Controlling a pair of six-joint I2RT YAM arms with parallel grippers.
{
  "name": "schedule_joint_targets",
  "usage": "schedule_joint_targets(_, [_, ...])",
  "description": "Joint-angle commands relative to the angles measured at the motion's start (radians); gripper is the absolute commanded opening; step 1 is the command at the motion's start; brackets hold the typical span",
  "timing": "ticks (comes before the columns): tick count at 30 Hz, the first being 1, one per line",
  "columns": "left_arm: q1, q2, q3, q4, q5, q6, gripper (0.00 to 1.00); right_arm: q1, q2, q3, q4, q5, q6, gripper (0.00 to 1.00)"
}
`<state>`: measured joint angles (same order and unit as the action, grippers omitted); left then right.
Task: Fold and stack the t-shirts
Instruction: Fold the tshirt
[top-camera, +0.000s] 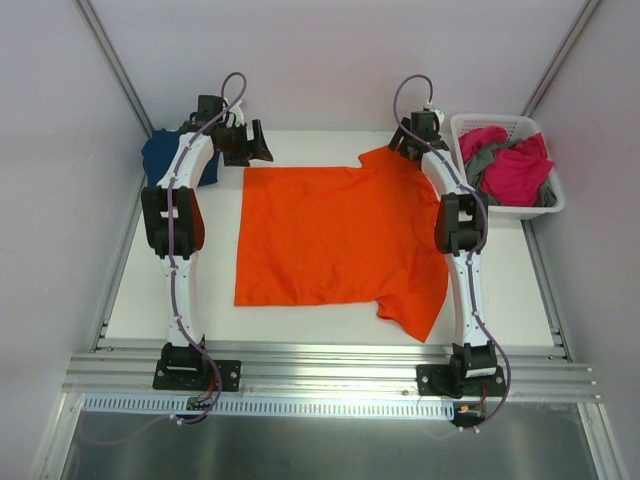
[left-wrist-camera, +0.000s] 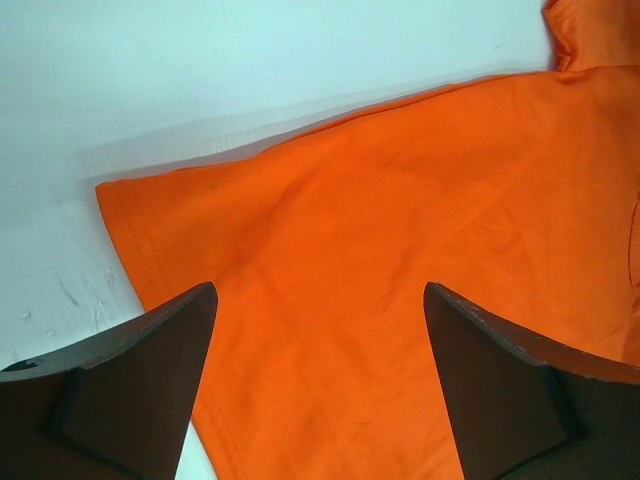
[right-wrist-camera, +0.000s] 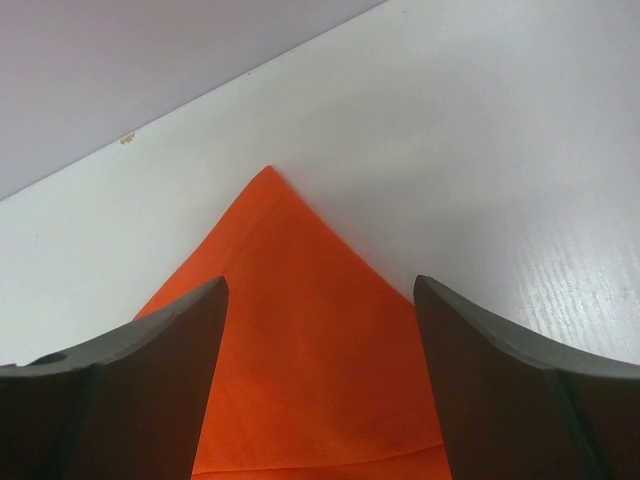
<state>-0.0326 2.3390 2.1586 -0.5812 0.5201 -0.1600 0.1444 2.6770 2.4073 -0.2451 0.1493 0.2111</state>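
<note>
- The white tabletop (top-camera: 300, 322) carries three things.
- An orange t-shirt (top-camera: 330, 235) lies spread flat across its middle, with sleeves at its far right and near right corners.
- A navy t-shirt (top-camera: 160, 155) lies folded just left of the orange shirt's far left corner.
- A white slotted basket (top-camera: 515, 210) stands right of the orange shirt's far sleeve, apart from it.

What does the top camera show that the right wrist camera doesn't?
Top only: the whole orange t-shirt spread out, a navy t-shirt at the far left, the white basket holding pink and grey shirts, and the left gripper. Right wrist only: the right gripper up close, fingers open, framing one pointed orange corner. Both: orange cloth on the white table.
</note>
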Motion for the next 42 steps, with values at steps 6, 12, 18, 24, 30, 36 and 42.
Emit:
schedule_joint_targets(6, [0.000, -0.081, -0.002, 0.001, 0.046, -0.019, 0.86, -0.028, -0.034, 0.015, -0.008, -0.051, 0.093, 0.65])
schedule_joint_targets(12, [-0.001, -0.101, -0.032, -0.002, 0.054, -0.019, 0.86, -0.029, -0.020, 0.035, 0.006, -0.071, 0.111, 0.57])
schedule_joint_targets(18, [-0.001, -0.112, -0.049, -0.006, 0.049, -0.019, 0.87, -0.031, -0.008, 0.046, 0.010, -0.083, 0.122, 0.52])
schedule_joint_targets(24, [0.002, -0.116, -0.062, -0.011, 0.055, -0.027, 0.88, -0.034, -0.005, 0.046, 0.010, -0.093, 0.131, 0.53])
schedule_joint_targets(30, [0.019, -0.133, -0.091, -0.022, 0.035, -0.016, 0.88, -0.032, 0.003, 0.053, 0.013, -0.100, 0.132, 0.28])
schedule_joint_targets(36, [0.025, -0.153, -0.106, -0.029, 0.020, 0.000, 0.88, -0.032, -0.002, 0.050, 0.006, -0.086, 0.137, 0.05])
schedule_joint_targets(42, [0.025, -0.150, -0.120, -0.037, -0.008, 0.008, 0.89, -0.031, -0.003, 0.044, 0.009, -0.085, 0.137, 0.01])
